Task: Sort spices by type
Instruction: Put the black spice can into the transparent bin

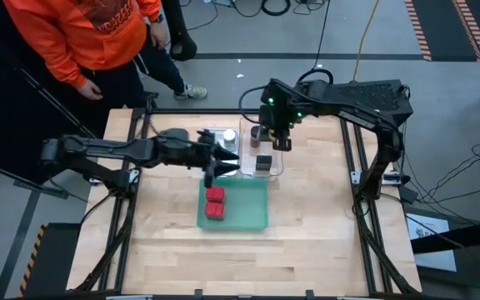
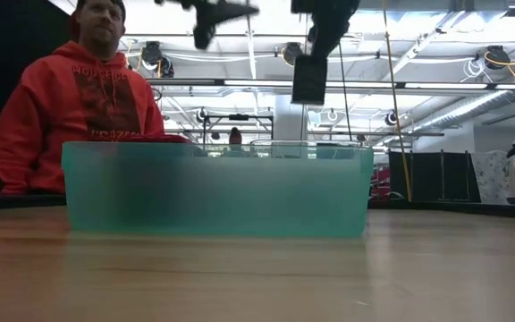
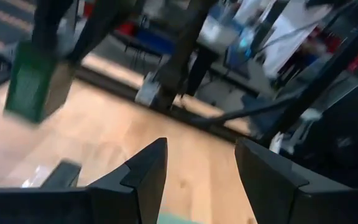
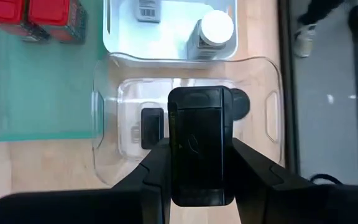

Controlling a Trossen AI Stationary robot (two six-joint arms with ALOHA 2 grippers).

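Right gripper [image 4: 197, 180] fingers grasping grey tin [image 4: 196, 149] above clear tray [image 4: 272, 74]; early release risks toppling. Left gripper [image 3: 197, 180] fingers released.

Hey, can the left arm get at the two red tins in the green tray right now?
Probably yes. The left pincer is open and empty just beside the red tins in the green tray, with nothing over them; the right pincer is over the clear tray.

2 red tins [image 1: 215, 203], 3 trays [image 1: 248, 218]
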